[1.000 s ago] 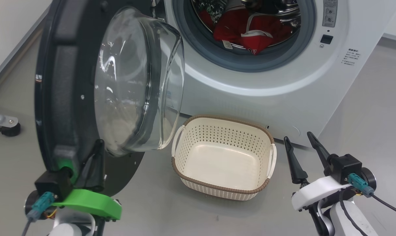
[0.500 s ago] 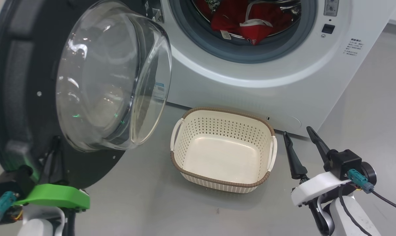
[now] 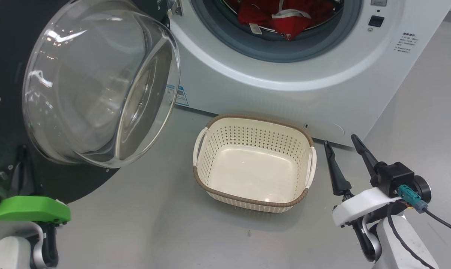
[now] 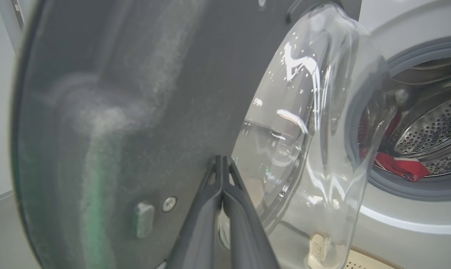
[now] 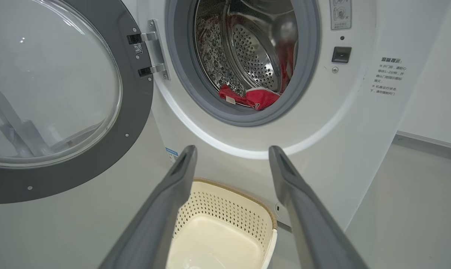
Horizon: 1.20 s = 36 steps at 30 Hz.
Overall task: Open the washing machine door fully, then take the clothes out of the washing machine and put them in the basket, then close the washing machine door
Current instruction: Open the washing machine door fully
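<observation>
The washing machine [image 3: 248,86] stands open, and the red clothes [image 3: 277,18] lie at the drum's front lip, also seen as clothes [image 5: 248,98]. Its door [image 3: 98,86] is swung out to the left, with the glass bowl facing the basket. My left gripper [image 4: 221,160] is shut, empty, with its tips pressed against the door's dark inner face [image 4: 154,112]; it sits low at the left as gripper [image 3: 22,158]. My right gripper [image 3: 340,141] is open and empty, just right of the empty cream basket [image 3: 248,119].
The basket [image 5: 218,209] stands on the grey floor right in front of the washer, below the drum opening. A blue label [image 3: 180,96] is low on the washer front. The door hinge [image 5: 151,52] is left of the opening. Bare floor lies around the basket.
The door has swung further open to the left, and my left gripper has gone left with it. The head view has shifted a little. My right gripper has hardly moved.
</observation>
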Tool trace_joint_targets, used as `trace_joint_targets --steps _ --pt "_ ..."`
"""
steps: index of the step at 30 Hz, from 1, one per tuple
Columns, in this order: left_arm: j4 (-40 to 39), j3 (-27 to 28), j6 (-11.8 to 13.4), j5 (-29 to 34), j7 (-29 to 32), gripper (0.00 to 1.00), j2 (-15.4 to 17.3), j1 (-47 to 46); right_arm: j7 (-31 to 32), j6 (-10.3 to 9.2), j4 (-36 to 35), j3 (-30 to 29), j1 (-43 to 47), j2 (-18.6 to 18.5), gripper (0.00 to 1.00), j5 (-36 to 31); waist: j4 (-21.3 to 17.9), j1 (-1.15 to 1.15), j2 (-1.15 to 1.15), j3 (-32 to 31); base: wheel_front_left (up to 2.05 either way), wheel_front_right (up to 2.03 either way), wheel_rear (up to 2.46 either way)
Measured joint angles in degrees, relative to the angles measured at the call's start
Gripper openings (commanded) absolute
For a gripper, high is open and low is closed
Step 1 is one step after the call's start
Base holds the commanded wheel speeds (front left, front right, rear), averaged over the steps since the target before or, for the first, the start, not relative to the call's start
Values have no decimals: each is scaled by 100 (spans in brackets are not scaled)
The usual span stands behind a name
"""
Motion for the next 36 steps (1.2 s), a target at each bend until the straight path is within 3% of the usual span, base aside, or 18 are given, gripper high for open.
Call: trace_joint_targets --steps 18,34,35,36 --pt "525 104 25 67 -159 0 77 -149 0 19 38 -32 -4 0 100 -8 2 0 0 -96 0 0 0" --pt "-113 -310 25 505 -259 0 -112 347 0 48 80 33 13 2 100 56 -68 0 0 -318 0 0 0" --pt "-151 -358 25 509 -259 2 -124 399 0 48 81 47 14 2 100 57 -80 0 0 -328 0 0 0" --pt "-191 -411 24 509 -259 15 -137 466 0 48 81 68 15 2 100 65 -94 0 0 -338 0 0 0"
